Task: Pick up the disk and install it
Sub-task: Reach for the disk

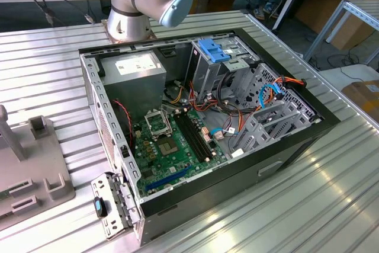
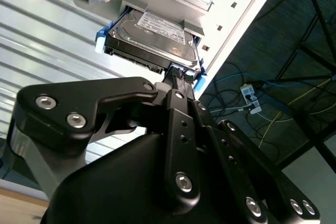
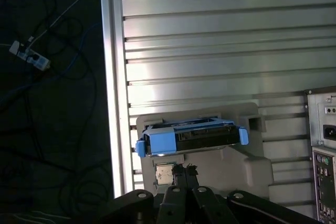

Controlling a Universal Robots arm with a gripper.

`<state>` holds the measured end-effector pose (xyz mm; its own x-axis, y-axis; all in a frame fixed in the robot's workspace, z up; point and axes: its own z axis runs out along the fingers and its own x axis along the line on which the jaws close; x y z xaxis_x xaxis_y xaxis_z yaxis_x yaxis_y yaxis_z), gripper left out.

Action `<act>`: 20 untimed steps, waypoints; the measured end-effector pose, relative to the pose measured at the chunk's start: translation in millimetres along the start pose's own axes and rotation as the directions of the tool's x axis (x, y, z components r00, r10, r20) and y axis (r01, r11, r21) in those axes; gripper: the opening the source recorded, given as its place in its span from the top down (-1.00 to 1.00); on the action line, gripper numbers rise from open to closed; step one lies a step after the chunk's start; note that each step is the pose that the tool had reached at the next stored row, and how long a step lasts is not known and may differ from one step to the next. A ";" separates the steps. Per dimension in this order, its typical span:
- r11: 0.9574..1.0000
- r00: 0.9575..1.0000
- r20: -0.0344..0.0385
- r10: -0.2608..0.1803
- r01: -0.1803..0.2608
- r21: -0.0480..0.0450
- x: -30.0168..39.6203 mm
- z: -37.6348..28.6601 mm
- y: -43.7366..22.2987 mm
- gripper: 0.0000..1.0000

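In the first wrist view the disk [image 3: 191,136] is seated in a grey holder [image 3: 241,166] right at the bench [image 3: 210,40] edge, with cabled floor [image 3: 52,103] just past it. The tool [image 3: 184,170] is held toward the disk's near edge, tips pressed together, nothing pinched; there is no contact, but how far off it is can't be told. Bare ribbed bench lies between the holder and the case [image 3: 321,145]. In the exterior view the drive cage [image 1: 278,119] is uncovered.

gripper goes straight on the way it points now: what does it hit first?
The disk. In both wrist views the gripper points at its near edge, where it lies on the grey holder. They don't touch yet, but I can't tell how far apart they are, because depth is unclear.
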<state>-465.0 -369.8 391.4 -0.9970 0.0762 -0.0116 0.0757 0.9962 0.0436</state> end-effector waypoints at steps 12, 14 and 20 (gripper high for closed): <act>1.000 1.000 0.000 0.000 0.000 0.000 1.5 0.8 18.1 0.79; 1.000 1.000 0.000 0.000 0.000 0.000 1.5 0.8 18.1 0.79; 1.000 1.000 0.000 0.000 0.000 0.000 1.6 0.8 19.6 0.79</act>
<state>-465.0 -350.1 391.4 -0.9970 0.0763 -0.0116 0.0757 0.9962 0.0436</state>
